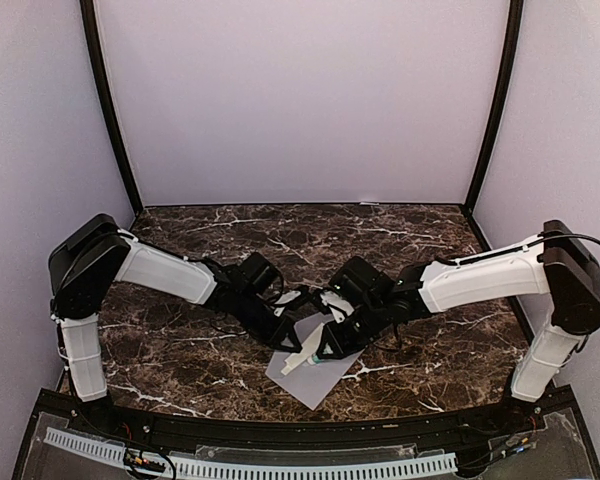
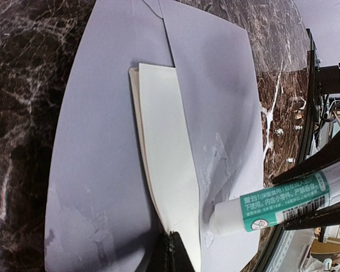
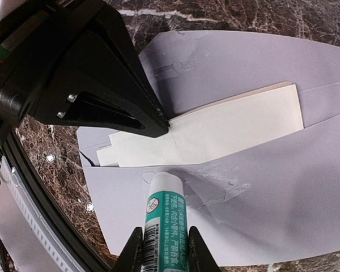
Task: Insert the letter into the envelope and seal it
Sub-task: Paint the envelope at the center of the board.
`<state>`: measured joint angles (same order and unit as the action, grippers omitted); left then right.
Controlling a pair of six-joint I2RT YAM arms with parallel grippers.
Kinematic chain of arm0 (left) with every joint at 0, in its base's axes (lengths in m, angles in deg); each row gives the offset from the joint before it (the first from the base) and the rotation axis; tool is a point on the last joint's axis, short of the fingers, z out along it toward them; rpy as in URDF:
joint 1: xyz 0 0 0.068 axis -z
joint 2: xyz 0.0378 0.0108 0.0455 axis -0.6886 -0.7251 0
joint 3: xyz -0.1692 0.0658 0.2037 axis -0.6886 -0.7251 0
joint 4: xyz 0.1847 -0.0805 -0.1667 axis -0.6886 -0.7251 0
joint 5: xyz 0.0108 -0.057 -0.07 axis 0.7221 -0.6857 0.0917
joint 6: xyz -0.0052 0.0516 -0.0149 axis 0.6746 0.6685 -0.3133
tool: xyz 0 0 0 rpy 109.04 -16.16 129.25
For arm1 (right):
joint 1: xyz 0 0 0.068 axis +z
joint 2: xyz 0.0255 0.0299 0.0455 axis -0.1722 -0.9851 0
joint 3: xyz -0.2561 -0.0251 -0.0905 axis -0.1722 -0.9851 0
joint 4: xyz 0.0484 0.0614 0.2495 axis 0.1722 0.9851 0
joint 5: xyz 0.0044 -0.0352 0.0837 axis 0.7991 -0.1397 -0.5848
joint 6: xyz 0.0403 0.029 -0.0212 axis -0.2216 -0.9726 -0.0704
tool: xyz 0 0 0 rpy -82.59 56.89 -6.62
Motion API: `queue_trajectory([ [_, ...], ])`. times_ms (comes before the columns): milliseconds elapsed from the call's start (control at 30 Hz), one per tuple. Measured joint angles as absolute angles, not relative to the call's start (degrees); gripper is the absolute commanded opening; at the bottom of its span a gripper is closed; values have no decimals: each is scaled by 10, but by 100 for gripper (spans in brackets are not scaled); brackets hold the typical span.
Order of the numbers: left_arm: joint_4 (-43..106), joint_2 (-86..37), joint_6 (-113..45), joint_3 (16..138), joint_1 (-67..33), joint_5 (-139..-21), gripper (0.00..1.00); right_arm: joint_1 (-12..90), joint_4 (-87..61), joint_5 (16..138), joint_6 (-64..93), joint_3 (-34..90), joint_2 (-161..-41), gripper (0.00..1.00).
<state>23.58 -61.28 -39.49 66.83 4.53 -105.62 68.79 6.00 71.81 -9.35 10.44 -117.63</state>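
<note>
Envelope (image 1: 315,385) on marble table (image 1: 230,230); lavender walls (image 1: 300,100).

Dark marbled table (image 1: 180,350), lavender walls (image 1: 300,100).

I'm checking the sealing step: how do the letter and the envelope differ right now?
The letter is cream; the envelope is pale lavender. The letter is smaller and partly tucked under an envelope panel. The left gripper appears to pinch the letter, while the right gripper presses a glue stick onto the envelope. The envelope bears glue smears; the letter looks clean. Both are flat paper on the table.
</note>
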Motion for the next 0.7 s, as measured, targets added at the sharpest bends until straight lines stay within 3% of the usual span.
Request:
queue_trajectory([
  [700,236,-615,-382,673,50,-1052,0,650,97,776,-80,107,-1165,0],
])
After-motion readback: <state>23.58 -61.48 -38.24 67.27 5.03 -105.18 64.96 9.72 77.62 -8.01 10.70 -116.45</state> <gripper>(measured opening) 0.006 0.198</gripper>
